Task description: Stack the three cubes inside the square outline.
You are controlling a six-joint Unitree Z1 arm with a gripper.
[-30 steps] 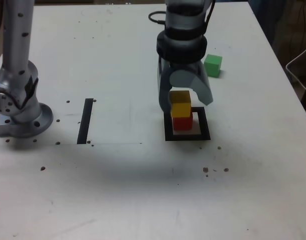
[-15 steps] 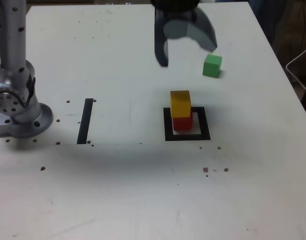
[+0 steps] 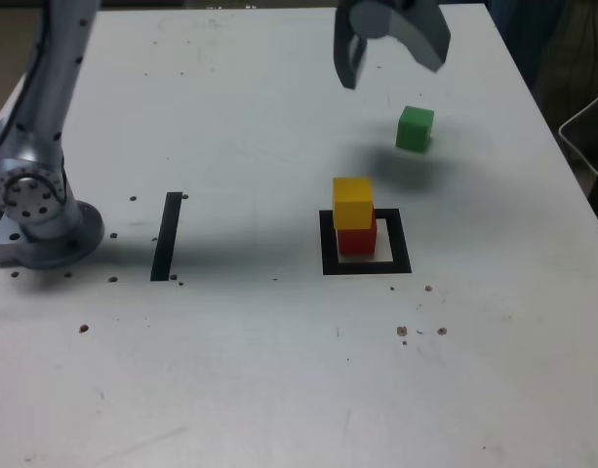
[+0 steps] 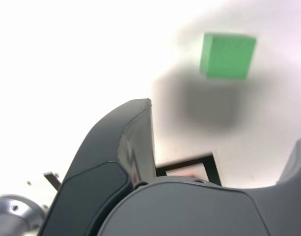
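Gripper (image 3: 389,57) at top of exterior frame, fingers apart, empty. Yellow cube (image 3: 352,202) sits on red cube (image 3: 357,239) inside square outline (image 3: 366,265), centre-right. Green cube (image 3: 415,129) alone, upper right.

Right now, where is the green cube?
The green cube sits alone on the table, outside the square outline, up and to the exterior view's right of the yellow-on-red stack. The open gripper hangs above it, slightly left.
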